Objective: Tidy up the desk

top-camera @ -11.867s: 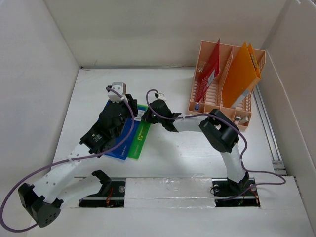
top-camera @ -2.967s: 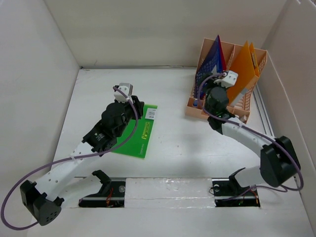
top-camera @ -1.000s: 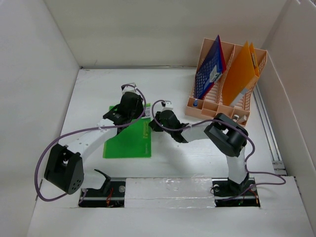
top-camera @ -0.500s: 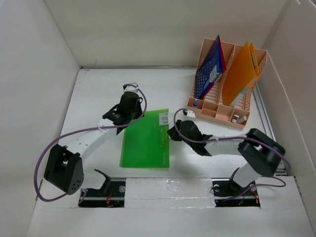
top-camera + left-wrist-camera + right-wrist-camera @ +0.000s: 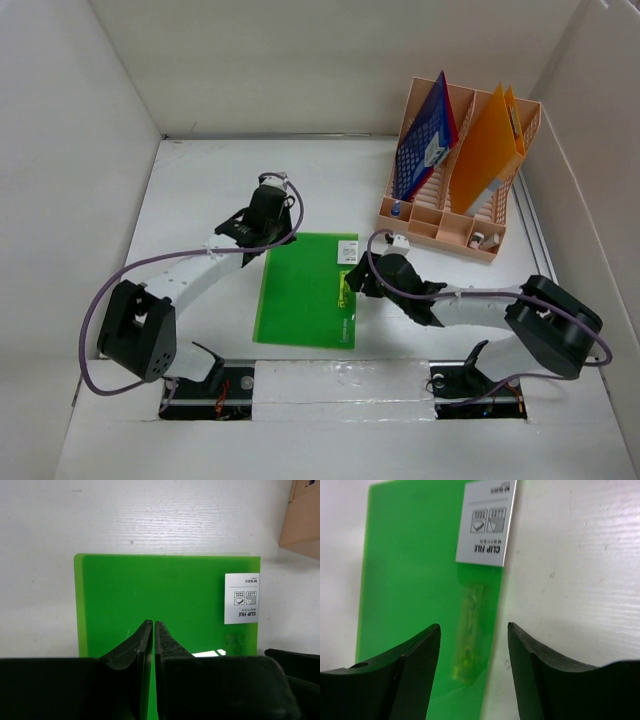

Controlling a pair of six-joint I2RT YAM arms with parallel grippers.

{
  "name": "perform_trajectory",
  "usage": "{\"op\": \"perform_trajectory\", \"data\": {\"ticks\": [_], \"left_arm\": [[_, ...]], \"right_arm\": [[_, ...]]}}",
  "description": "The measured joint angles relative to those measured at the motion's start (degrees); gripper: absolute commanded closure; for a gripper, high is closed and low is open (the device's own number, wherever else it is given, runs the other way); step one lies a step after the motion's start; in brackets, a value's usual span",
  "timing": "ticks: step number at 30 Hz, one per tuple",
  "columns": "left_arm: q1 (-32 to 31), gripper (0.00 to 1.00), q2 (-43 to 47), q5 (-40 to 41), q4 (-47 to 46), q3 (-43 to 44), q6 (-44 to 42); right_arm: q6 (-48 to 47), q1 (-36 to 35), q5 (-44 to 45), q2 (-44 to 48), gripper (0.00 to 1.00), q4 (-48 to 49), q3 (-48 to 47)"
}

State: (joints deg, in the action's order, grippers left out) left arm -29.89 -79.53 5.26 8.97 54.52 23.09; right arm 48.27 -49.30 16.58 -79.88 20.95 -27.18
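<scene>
From where I'm standing, both arms are leaning in toward the middle. The left arm point(image 5: 180, 280) is bending out at its shoulder and reaching up and inward, its left gripper point(image 5: 151, 623) holding both fingers pressed almost together. The right arm point(image 5: 480, 305) is lying low and reaching leftward, its right gripper point(image 5: 473, 625) keeping its fingers spread wide

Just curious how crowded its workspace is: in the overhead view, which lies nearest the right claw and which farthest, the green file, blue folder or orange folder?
1. Green file, flat on the desk, at the right claw.
2. Blue folder, in the left side of the rack.
3. Orange folder, in its right side, farthest.
</scene>
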Motion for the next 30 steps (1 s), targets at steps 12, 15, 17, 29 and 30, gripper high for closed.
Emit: {"op": "perform_trajectory", "data": {"ticks": [12,15,17,29,30], "left_arm": [[0.3,0.93,8.5,5.0,-0.7,-13.8,12.3],[0.8,0.91,10.8,6.2,-2.3,-18.5,16.9],[1.2,0.9,10.3,6.7,-3.5,-20.3,19.0],[7.5,0.84,7.9,3.7,-11.2,-26.9,25.3],[7.7,0.84,7.9,3.4,-11.6,-26.9,25.3]], "right_arm": [[2.1,0.6,-4.9,-3.1,0.31,1.1,0.7],[2.4,1.2,-6.1,-4.1,0.28,3.2,0.8],[2.6,1.6,-7.0,-4.6,0.27,4.8,1.0],[3.0,5.7,-13.6,-7.1,0.17,13.4,2.7],[3.0,5.8,-14.0,-7.4,0.16,14.0,2.7]]}}
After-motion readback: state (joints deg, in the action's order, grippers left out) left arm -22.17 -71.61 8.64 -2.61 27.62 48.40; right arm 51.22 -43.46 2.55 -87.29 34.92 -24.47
